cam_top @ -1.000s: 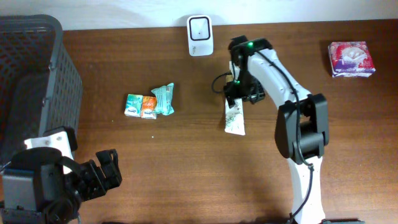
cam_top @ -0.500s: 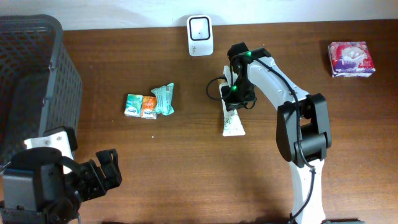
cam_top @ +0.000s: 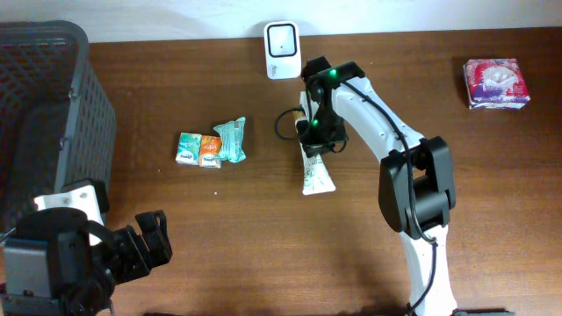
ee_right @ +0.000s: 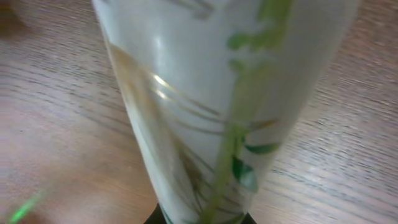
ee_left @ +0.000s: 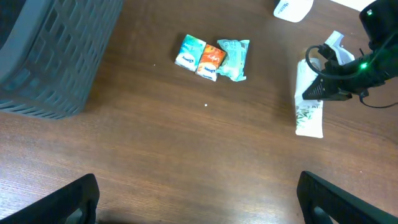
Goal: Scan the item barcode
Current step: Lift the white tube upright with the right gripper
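Right fingers (ee_left: pixel 324 91) shut tight around the middle of the tube (cam_top: pixel 315 172), centre of the overhead frame. Left fingers (ee_left: pixel 69 200) spread wide at lower left, holding nothing, well away from the work.

Tube: white, green leaf print, lying nearly straight down the frame through the grip. I can't tell whether its lower end is touching the surface or just off it. It fills the wrist view, and no barcode shows on the side I can see.

Scanner (cam_top: pixel 283 39) stands at top centre, near the tube and just up and left of the grip.

Step in hand, as I judge it: carry the tube to the scanner.
- Lift clear first, or the lower end may drag and twist in the grip.
- The grip is near the middle, but still expect droop; move slowly.
- The code is likely on the hidden side; roll the wrist until it faces the scanner window.
- Hold it square to the window and steady.
- Steer clear of the packets (cam_top: pixel 211 147), left of centre.
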You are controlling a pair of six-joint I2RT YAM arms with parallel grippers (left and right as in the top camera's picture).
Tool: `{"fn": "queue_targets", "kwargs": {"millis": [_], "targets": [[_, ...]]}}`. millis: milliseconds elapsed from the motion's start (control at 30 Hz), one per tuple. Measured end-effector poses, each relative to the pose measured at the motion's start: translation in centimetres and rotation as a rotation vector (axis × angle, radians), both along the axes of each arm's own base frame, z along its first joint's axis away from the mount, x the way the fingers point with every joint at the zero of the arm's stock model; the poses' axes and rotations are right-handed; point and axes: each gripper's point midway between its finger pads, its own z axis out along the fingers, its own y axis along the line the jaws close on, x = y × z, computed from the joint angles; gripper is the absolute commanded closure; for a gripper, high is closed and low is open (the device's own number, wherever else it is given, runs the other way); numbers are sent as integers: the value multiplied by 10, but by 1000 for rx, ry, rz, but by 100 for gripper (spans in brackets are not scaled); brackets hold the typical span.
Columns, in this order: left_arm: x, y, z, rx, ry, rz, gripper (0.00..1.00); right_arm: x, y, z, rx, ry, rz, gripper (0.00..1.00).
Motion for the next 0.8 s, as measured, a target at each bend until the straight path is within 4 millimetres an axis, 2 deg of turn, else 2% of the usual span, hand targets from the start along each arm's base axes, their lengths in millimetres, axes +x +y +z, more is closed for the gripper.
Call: {"fn": "queue_targets", "kwargs": {"millis": [167,267,367,433,467,500,600,700,800], "targets": [[0,0,0,0,0,0,1,-1,26,1,36,-34,43,96],[0,0,0,0,0,0,1,6,31,5,51,-65,46,96],[0,0,0,0,0,0,1,43,46,35,111,-217,43,96],[0,0,0,0,1,0,1,87,56,64,138,-418,35,96],[0,0,0,0,0,0,1,100,58,70,144,-476,29,96],[0,0,0,0,0,0,1,122,61,80,145,-580,17,96],[0,0,0,0,0,0,1,164,62,103,134,-782,-28,96],[0,0,0,0,0,0,1,192,67,116,153,-913,-58,96],[0,0,0,0,0,0,1,208,72,110,167,-970,-70,96]]}}
